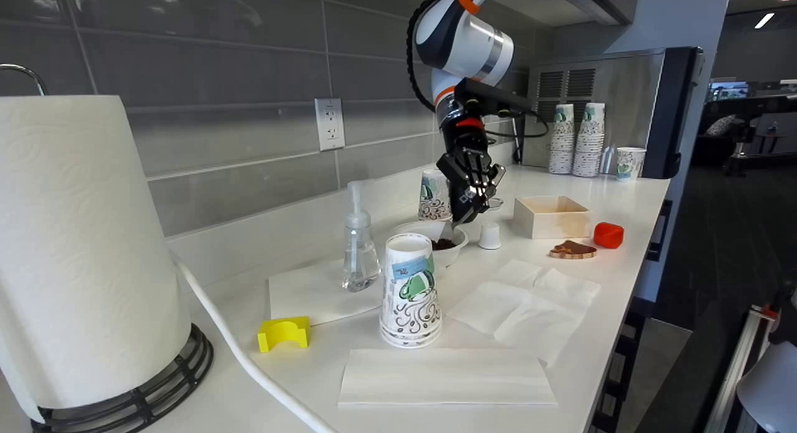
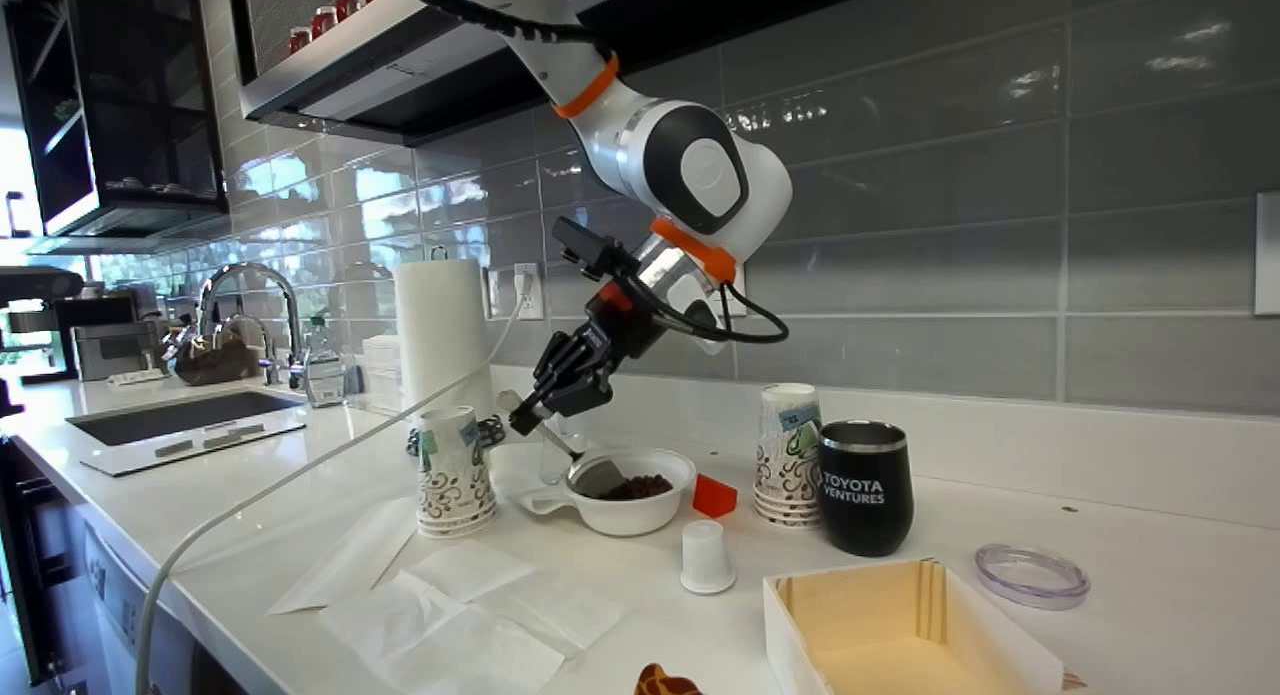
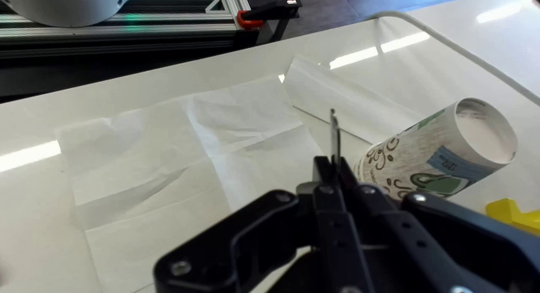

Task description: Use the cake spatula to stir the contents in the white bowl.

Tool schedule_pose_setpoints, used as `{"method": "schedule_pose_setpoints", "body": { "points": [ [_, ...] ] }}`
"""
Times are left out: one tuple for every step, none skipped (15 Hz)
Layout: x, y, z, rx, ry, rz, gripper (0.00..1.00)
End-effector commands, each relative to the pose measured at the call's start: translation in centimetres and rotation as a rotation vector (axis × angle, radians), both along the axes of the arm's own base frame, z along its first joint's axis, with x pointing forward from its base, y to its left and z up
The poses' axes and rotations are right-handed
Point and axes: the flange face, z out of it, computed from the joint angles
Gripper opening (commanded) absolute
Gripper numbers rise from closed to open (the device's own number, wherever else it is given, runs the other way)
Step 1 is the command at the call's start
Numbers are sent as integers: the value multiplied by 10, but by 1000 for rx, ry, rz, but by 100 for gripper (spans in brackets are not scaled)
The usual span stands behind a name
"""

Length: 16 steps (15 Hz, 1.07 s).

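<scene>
Wrist view: the gripper [image 3: 334,164] is filling the bottom of the frame, its jaws pinching tightly on the thin metal cake spatula [image 3: 335,135], which is sticking up between them. White paper sheets [image 3: 261,154] are lying across the middle, a stack of printed cups [image 3: 438,151] is standing at the right, and a yellow block [image 3: 517,217] is showing at the lower right edge.

In an exterior view, the cake spatula is slanting down from the gripper near the center, its broad blade [image 2: 597,478] reaching inside the white bowl [image 2: 630,518], which is resting on the counter [image 2: 1180,625]. The dark reddish-brown contents [image 2: 645,488] are sitting in the bowl, just right of the blade; I cannot tell whether the two are touching. A red block [image 2: 714,497] is resting just right of the bowl, and a small white cup [image 2: 706,560] is standing below it in the frame. Farther right, another cup stack [image 2: 787,460] is standing just beside a black tumbler [image 2: 866,495], while at the lower right a light wooden box [image 2: 935,605] is sitting near a clear lid [image 2: 1035,594].

In an exterior view, a clear pump bottle [image 1: 360,258] is standing left of the bowl, and a paper towel roll [image 1: 87,246] is standing at the far left.
</scene>
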Motion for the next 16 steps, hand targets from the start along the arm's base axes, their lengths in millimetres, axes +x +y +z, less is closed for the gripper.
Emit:
{"method": "schedule_pose_setpoints", "body": {
  "points": [
    [5,5,9,78,1,18,1],
    [6,6,9,89,0,20,1],
    [8,8,9,98,1,22,1],
    [9,9,7,102,0,22,1],
    [11,10,7,106,-4,19,1],
    [14,11,5,111,-6,18,1],
    [16,13,3,112,-5,15,1],
    [19,14,1,108,-7,8,1],
    [21,14,0,102,-13,0,1],
    [25,13,-1,87,-26,-16,1],
    [27,12,-2,74,-39,-32,1],
    [30,11,-1,59,-56,-47,1],
    [32,9,-1,45,-72,-58,1],
    [33,8,0,30,-76,-73,1],
    [32,7,2,12,-83,-84,1],
    [31,6,3,-6,-80,-89,1]
  ]
}}
